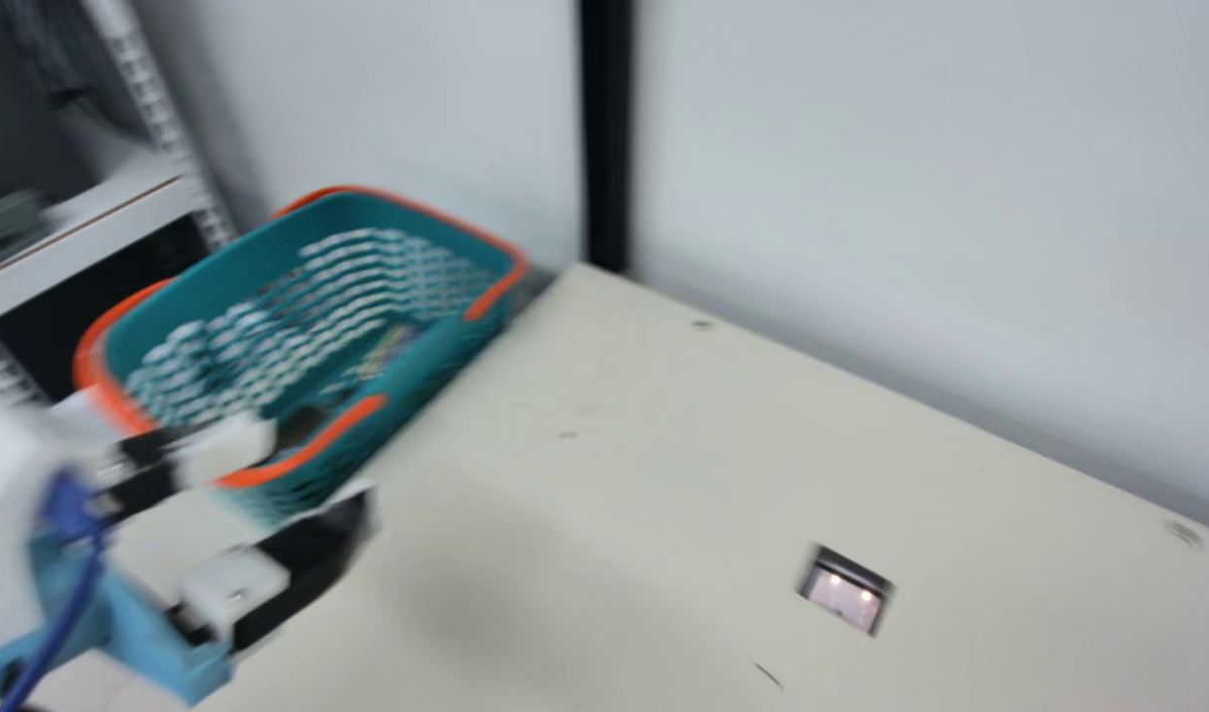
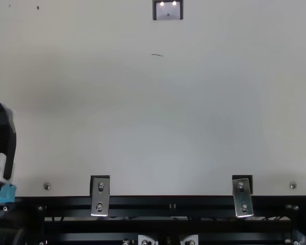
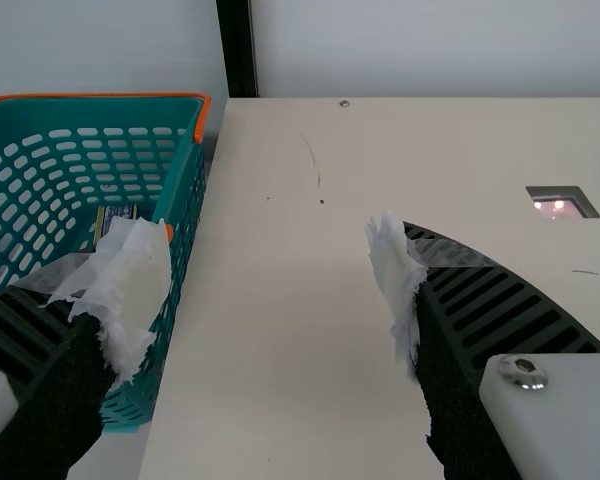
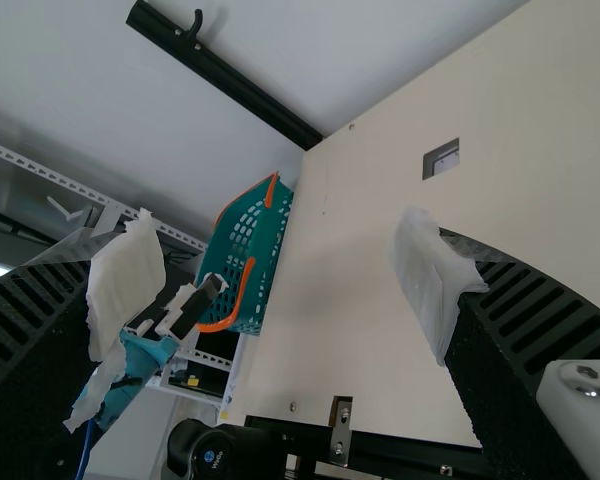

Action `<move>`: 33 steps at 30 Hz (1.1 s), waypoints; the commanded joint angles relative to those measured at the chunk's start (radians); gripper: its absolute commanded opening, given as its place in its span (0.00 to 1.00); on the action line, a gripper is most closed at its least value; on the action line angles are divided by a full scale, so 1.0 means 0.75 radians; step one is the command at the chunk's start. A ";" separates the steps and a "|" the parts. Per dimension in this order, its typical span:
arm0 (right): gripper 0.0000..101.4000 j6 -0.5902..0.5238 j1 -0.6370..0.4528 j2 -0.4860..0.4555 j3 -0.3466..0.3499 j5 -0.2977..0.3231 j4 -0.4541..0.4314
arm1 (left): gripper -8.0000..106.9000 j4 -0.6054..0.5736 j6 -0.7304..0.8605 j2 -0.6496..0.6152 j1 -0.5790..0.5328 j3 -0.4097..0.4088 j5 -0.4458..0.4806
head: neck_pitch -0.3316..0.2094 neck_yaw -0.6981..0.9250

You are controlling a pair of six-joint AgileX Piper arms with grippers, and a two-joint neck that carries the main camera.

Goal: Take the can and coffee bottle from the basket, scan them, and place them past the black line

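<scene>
My left gripper (image 1: 332, 470) stands open at the near side of the teal basket (image 1: 490, 336) in the main view, one finger over the rim and the other over the table. In the left wrist view the open left gripper (image 3: 268, 275) has nothing between its fingers, with the basket (image 3: 185, 210) behind one of them. A small item with a yellowish, dark label (image 3: 115, 215) lies inside; whether it is the can or the bottle I cannot tell. The right gripper (image 4: 280, 275) is open and empty in the right wrist view. A scanner window (image 1: 846, 590) is set into the table.
The cream table (image 2: 143, 112) has a short thin dark mark (image 2: 157, 54) in front of the scanner window. White walls and a black post (image 1: 607, 129) stand behind. A metal shelf rack (image 1: 139, 89) is beyond the basket. Metal brackets (image 2: 100, 196) sit on the table's front edge.
</scene>
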 commanded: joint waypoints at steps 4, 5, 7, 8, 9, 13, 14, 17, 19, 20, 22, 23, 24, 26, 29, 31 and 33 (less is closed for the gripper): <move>1.00 0.000 0.000 0.000 0.000 0.000 0.000 | 0.85 0.000 0.000 0.000 0.000 0.000 0.000 | 0.001 0.096; 1.00 0.000 0.000 0.000 0.000 0.000 0.000 | 0.85 0.000 0.000 0.000 0.000 0.000 0.000 | 0.001 0.096; 1.00 0.000 0.000 0.000 0.000 0.000 0.000 | 0.85 0.000 0.000 0.000 0.000 0.000 0.000 | 0.001 0.096; 1.00 0.000 0.000 0.000 0.000 0.000 0.000 | 0.85 0.000 0.000 0.000 0.000 0.000 0.000 | 0.001 0.096; 1.00 0.000 0.000 0.000 0.000 0.000 0.000 | 0.85 0.000 0.000 0.000 0.000 0.000 0.000 | 0.001 0.096; 1.00 0.000 0.000 0.000 0.000 0.000 0.000 | 0.85 0.001 -0.004 0.007 0.010 -0.001 -0.005 | 0.001 0.096; 1.00 0.000 0.000 0.000 0.000 0.000 0.000 | 0.85 0.003 -0.007 0.015 0.019 -0.006 -0.011 | 0.001 0.096; 1.00 0.000 0.000 0.000 0.000 0.000 0.000 | 0.85 0.029 -0.037 0.080 0.061 -0.053 -0.042 | 0.001 0.096; 1.00 0.000 0.000 0.000 0.000 0.000 0.000 | 0.85 0.061 -0.069 0.155 0.103 -0.107 -0.068 | 0.001 0.096; 1.00 0.000 0.000 0.000 0.000 0.000 0.000 | 0.85 0.082 -0.086 0.200 0.129 -0.139 -0.083 | 0.001 0.096; 1.00 0.000 0.000 0.000 0.000 0.000 0.000 | 0.85 0.129 -0.126 0.299 0.180 -0.206 -0.108 | 0.001 0.096; 1.00 0.000 0.000 0.000 0.000 0.000 0.000 | 0.85 0.150 -0.144 0.351 0.206 -0.241 -0.119 | 0.001 0.096; 1.00 0.000 0.000 0.000 0.000 0.000 0.000 | 0.85 0.172 -0.162 0.410 0.232 -0.279 -0.128 | 0.001 0.096; 1.00 0.000 0.000 0.000 0.000 0.000 0.000 | 0.85 0.203 -0.187 0.535 0.284 -0.357 -0.145 | 0.001 0.096; 1.00 0.000 0.000 0.000 0.000 0.000 0.000 | 0.85 0.234 -0.189 0.725 0.373 -0.479 -0.171 | 0.001 0.096; 1.00 0.000 0.000 0.000 0.000 0.000 0.000 | 0.85 0.235 -0.161 0.851 0.443 -0.565 -0.185 | 0.001 0.096; 1.00 0.000 0.000 0.000 0.000 0.000 0.000 | 0.85 0.218 -0.111 0.977 0.512 -0.657 -0.190 | 0.001 0.096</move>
